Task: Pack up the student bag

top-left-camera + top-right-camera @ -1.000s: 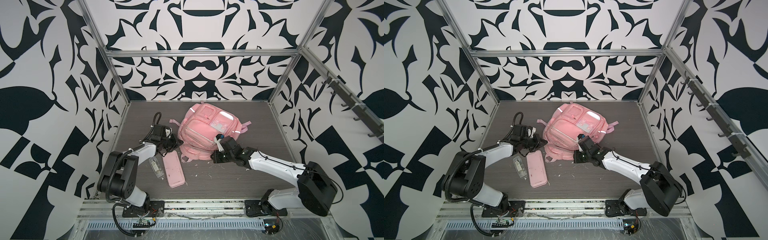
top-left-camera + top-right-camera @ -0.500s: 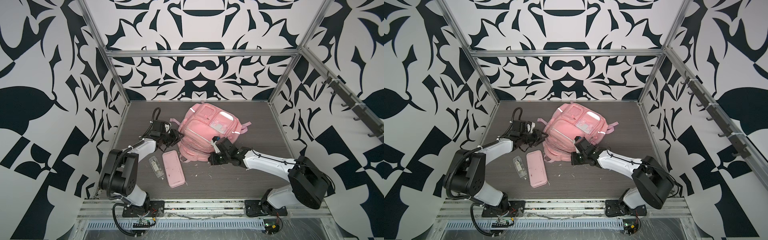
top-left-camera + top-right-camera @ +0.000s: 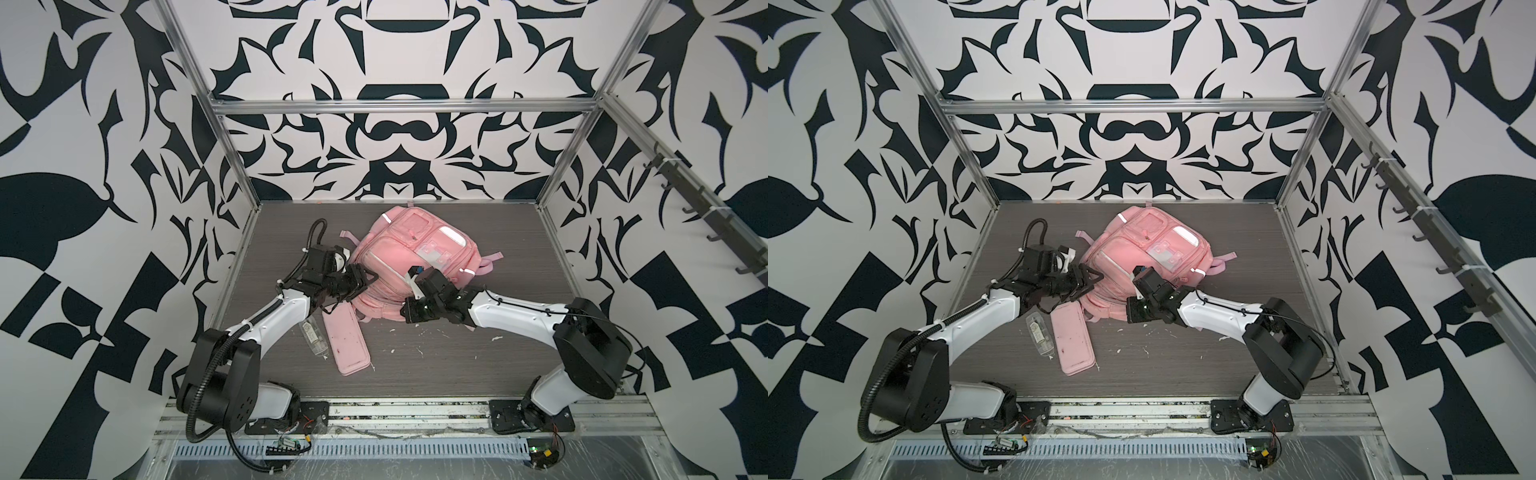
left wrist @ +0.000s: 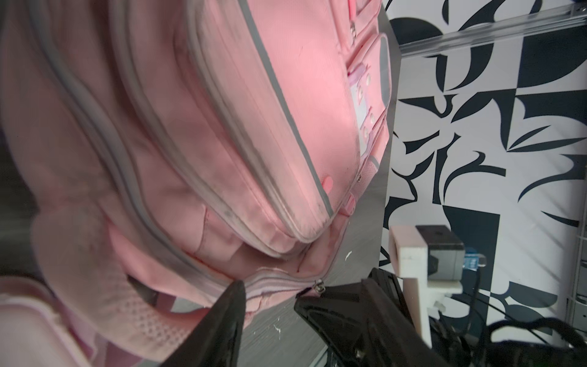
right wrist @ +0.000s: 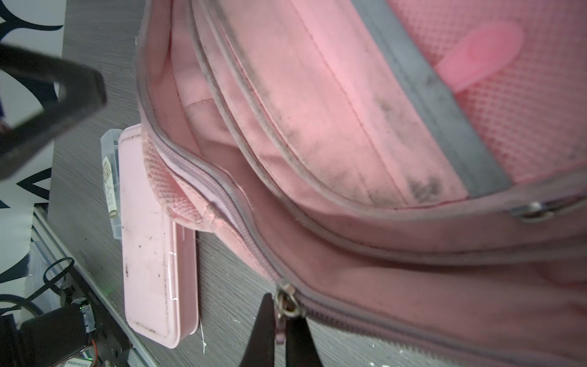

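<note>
Ana: Since a second ago the left gripper [image 3: 365,279] has spread its jaws, which were pinched together, and the right gripper [image 3: 406,312] has slid slightly leftward along the bag's near edge.

Ben: Which bag? Where is it?

Ana: A large, soft, pink fabric student bag [image 3: 399,266]. It lies front-up on the dark grey wood-grain tabletop [image 3: 478,365], nearer the back wall, in both top views.

Ben: How does it look?

Ana: It has several zipped front pockets outlined in grey piping. There are reflective silver strips, a clear plastic patch with studs, and pink straps poking out at both sides. Close up, the fabric is smudged with dark grime beside the zips.

Ben: And the grippers?

Ana: Left gripper is at the bag's left side, jaws moderately wide, holding nothing. In the left wrist view the zipped edge sits just at its fingertips [image 4: 232,303]. Right gripper is narrowed onto a small metal zipper pull [image 5: 287,305] at the near edge. On one side of that pull the zip gapes, showing pale pink lining; on the other it runs closed.

Ben: Anything else?

Ana: A flat, oblong, hard pink pencil case [image 3: 347,338] lies by the bag's front-left corner, its far end under the bag's edge. A small clear plastic box [image 3: 313,334] touches its left side.
</note>
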{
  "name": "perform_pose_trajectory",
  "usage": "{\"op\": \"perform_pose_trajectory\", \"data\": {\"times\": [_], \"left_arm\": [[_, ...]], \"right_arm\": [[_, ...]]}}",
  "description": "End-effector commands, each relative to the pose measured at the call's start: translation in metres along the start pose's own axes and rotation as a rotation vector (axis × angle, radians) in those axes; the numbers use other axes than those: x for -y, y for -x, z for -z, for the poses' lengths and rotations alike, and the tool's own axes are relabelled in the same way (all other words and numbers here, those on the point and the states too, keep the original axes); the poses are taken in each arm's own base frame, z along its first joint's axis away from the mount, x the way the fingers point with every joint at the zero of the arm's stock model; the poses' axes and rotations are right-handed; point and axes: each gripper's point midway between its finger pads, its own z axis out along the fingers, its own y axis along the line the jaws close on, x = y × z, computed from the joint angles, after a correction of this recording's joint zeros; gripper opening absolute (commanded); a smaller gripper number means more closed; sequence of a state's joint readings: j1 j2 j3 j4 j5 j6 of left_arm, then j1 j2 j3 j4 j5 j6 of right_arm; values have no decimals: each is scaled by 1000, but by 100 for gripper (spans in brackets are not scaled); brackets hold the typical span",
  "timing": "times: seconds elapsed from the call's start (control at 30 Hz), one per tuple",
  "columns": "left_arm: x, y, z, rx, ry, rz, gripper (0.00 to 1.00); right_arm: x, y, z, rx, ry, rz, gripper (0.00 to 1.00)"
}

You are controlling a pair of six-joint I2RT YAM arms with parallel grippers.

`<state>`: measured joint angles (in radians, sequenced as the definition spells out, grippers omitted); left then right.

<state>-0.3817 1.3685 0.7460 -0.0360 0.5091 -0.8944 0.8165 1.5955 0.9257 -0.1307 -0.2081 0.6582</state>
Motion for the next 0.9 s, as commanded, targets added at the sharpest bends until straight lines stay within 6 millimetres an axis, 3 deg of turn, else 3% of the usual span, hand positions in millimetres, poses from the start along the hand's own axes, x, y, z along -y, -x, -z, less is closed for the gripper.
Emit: {"op": "perform_pose_trajectory", "data": {"times": [0.0,0.27,0.57,0.73,0.87], "left_arm": [[-13,-23,-8,-37,43,59,60],[-9,-50,-34,-90,41,88,63],[-19,-37,-63,-85,58,114,63],[-21,-31,-76,-96,67,110,59],[-20,-29,-83,-106,66,102,44]], "right_arm": [[-32,28,13,78,82,47,0],[-31,26,32,96,68,74,0],[-36,16,55,121,126,95,0],[-40,14,73,154,150,123,0],[-34,9,72,147,135,121,0]]}}
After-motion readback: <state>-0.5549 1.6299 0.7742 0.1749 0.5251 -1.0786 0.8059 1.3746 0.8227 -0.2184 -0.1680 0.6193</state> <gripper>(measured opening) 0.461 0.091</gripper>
